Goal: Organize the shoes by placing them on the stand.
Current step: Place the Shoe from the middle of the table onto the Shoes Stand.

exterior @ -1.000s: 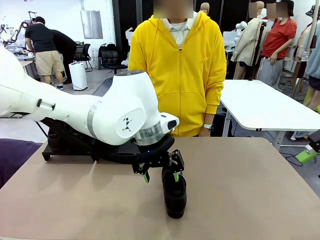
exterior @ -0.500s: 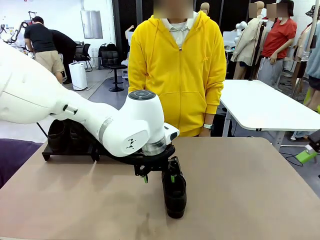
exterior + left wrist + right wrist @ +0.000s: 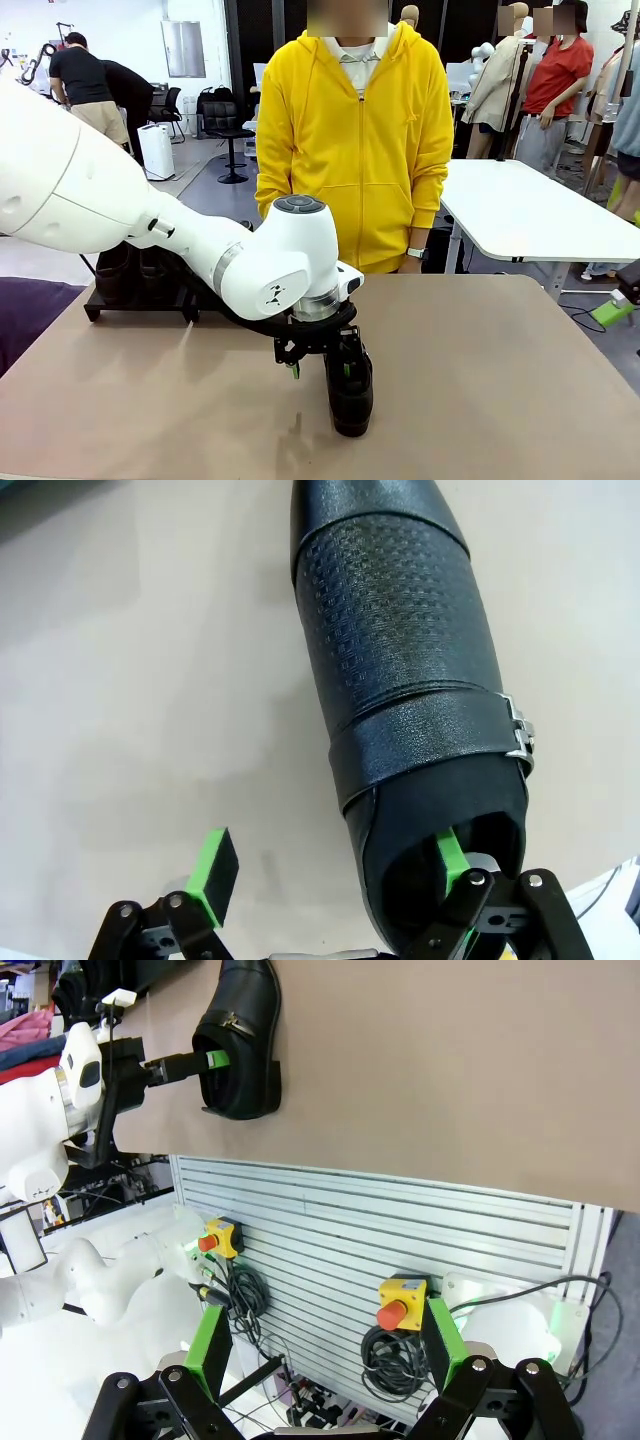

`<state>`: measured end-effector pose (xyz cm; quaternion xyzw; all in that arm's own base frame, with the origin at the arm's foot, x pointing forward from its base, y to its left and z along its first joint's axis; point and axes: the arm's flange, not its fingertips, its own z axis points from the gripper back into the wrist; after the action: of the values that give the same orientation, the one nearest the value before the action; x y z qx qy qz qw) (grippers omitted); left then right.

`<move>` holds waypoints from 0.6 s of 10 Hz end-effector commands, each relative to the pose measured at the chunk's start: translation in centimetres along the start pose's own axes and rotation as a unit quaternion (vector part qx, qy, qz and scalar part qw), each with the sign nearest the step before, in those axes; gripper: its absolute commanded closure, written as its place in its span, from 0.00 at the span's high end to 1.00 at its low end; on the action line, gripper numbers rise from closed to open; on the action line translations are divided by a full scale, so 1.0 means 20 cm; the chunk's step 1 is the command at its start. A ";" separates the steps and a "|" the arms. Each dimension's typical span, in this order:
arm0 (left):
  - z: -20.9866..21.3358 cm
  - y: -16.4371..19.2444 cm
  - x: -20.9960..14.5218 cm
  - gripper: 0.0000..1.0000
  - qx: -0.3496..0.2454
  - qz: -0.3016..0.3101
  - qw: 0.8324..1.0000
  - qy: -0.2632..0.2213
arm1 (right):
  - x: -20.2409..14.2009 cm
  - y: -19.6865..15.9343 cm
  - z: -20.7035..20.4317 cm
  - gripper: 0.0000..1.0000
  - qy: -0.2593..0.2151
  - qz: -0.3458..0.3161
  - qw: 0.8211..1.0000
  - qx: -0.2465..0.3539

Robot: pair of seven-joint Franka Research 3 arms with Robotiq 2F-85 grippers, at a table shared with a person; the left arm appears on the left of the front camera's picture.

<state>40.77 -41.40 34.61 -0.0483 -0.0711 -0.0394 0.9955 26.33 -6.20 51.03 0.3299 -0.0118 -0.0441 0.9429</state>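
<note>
no legible writing appears on any item. one shoe [image 3: 350, 385] lies at lower centre of the table [image 3: 500, 380]; the left gripper [image 3: 320, 367] straddles its side wall, jaws apart, one finger inside the opening. the right gripper [image 3: 330, 1360] stands spread, empty; the stand [image 3: 140, 300] sits at mid left.

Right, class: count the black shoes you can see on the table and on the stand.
3 at least. One shoe lies mid-table, with the left hand straddling its side wall. Two dark shoes sit on the stand at far left; the arm may hide more.

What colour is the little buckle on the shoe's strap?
Silver metal, on the black shoe; the buckle shows best in the left wrist view.
</note>
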 end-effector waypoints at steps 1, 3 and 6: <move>0.02 -0.02 0.01 0.00 0.016 0.015 1.000 -0.006 | 0.01 0.00 0.01 1.00 -0.001 0.012 1.000 0.014; 0.01 -0.02 0.01 0.00 0.019 0.014 1.000 -0.008 | 0.01 0.00 0.01 1.00 -0.001 0.012 1.000 0.014; 0.01 -0.02 0.00 0.00 0.019 0.010 1.000 -0.010 | 0.01 0.00 0.01 1.00 -0.001 0.012 1.000 0.014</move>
<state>40.69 -41.48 34.70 -0.0445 -0.0685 -0.0359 0.9960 26.33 -6.20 51.03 0.3299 -0.0118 -0.0441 0.9429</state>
